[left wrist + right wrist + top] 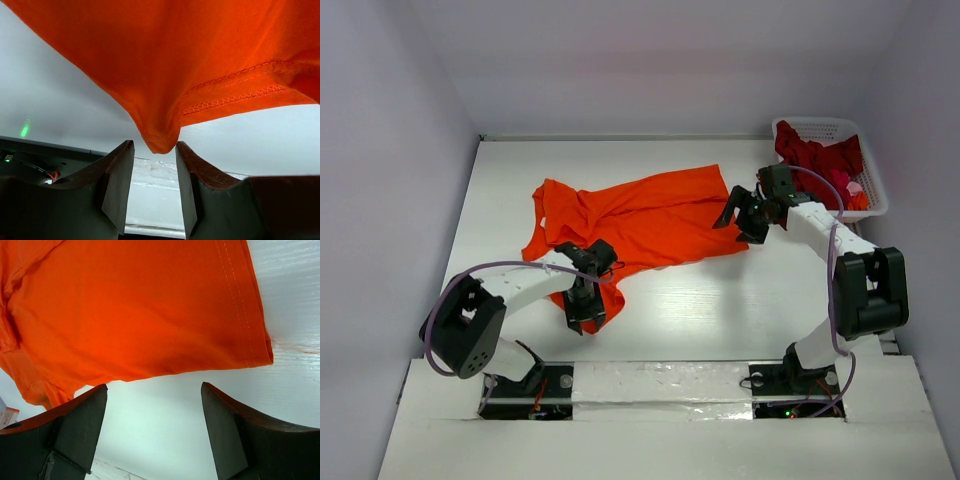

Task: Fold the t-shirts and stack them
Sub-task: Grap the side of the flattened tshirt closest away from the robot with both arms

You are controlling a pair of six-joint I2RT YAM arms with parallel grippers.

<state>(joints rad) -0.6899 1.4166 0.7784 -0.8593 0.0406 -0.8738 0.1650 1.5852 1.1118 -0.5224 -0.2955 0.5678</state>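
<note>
1. Orange shirt point(640, 215) is lying rumpled left of the basket point(876, 203); red shirts point(815, 155) are sitting inside it.
2. Left gripper point(584, 321) jaws are standing half-spread around the orange shirt's corner.
3. Right gripper point(154, 387) jaws are gaping wide beside its hem.

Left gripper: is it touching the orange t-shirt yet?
Cannot tell. The left wrist view shows a fold of the orange t-shirt hanging between the jaws of the left gripper, seemingly against one finger, but neither contact nor a gap is plain.

left pincer point(584, 320) pointing down, jaws partly parted, right pincer point(740, 224) stretched forward, jaws spread wide
</note>
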